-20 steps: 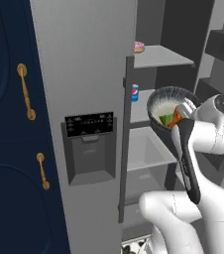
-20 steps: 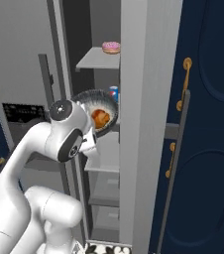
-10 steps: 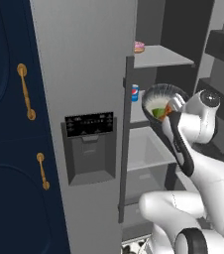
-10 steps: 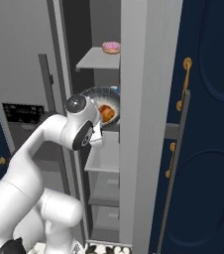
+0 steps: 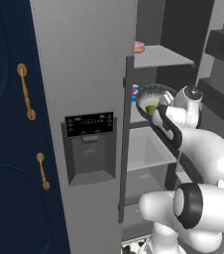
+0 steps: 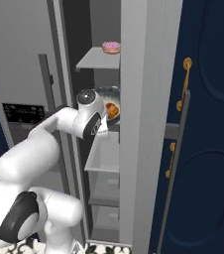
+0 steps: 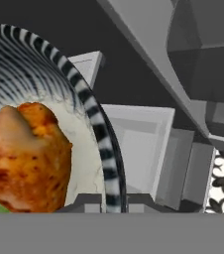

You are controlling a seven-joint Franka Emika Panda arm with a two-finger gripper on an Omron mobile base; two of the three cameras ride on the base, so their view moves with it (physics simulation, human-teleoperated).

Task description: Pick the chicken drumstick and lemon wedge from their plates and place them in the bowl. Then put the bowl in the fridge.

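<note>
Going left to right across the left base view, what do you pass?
Navy cabinet with brass handles → fridge door's black dispenser panel → blue can on a fridge shelf → bowl holding the lemon wedge → the arm's white wrist.

The bowl [image 7: 59, 94] has a striped black-and-white rim and pale inside. The chicken drumstick [image 7: 25, 158] is orange-brown. The fridge [image 5: 84, 74] is grey.
</note>
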